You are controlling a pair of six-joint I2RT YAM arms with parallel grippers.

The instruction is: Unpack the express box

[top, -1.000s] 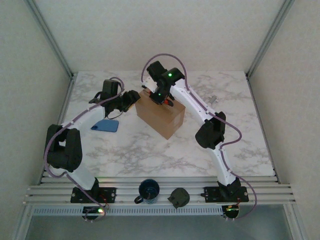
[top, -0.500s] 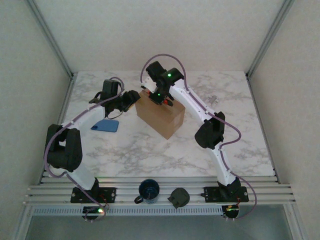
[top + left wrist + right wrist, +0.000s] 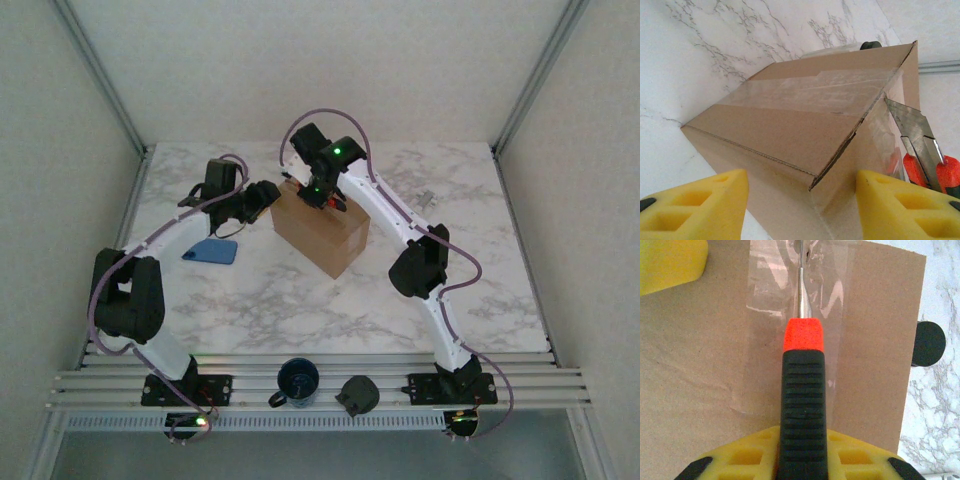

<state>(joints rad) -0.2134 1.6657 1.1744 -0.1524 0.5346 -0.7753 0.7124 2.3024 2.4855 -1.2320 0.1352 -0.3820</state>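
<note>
Cardboard express box (image 3: 322,232) — one; knife (image 3: 802,405) — one

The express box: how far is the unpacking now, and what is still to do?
Done: the right gripper is shut on the utility knife, with its blade set at the taped seam of the express box. In hand: the cut along the clear tape; the left gripper stands open astride the box's end. Left: the flaps are closed, so the tape must be slit, the flaps opened and the box emptied.
</note>
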